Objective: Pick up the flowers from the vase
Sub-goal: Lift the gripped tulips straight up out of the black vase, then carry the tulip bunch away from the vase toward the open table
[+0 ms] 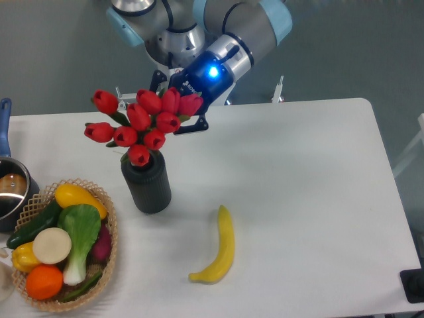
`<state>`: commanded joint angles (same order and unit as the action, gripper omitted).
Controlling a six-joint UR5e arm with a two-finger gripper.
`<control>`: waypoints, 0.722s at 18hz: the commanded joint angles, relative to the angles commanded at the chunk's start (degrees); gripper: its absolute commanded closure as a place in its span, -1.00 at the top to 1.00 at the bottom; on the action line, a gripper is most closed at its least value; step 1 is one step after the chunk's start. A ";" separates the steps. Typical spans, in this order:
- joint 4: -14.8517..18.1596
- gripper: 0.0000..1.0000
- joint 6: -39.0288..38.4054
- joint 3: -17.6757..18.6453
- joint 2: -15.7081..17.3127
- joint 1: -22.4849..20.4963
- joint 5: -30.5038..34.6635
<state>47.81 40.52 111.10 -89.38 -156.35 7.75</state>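
Near the table's [318,199] left edge, the dark ribbed vase [147,184] stands upright. Just above its mouth the red tulip flowers [142,124] are held up by the gripper [173,109], which is closed on the bunch from behind. By the front left corner, a woven basket [109,232] is filled with vegetables. A banana [218,248] lies nearby.

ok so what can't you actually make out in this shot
From the fixed camera:
- Claw fingertips: hidden behind the bunch of red tulip buds, so its grip cannot be told.
- Stems: covered by the buds, so whether they have cleared the dark ribbed cylinder vase is unclear.
- Steel pot with a blue handle: cut off by the left edge.
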 joint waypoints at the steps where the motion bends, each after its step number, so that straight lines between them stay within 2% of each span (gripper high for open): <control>1: 0.09 -1.00 -0.96 -0.79 -0.09 -0.96 -0.97; 4: 0.00 -1.00 -3.61 -3.08 -0.26 -3.51 -2.03; 9: -0.35 -1.00 1.47 -3.79 -1.14 -8.62 -0.72; 10: -0.35 -1.00 3.49 -3.70 -1.23 -8.97 1.63; 13: -0.44 -1.00 9.47 -3.35 -1.41 -9.15 16.29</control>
<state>47.37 49.99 107.76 -90.79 -165.50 24.03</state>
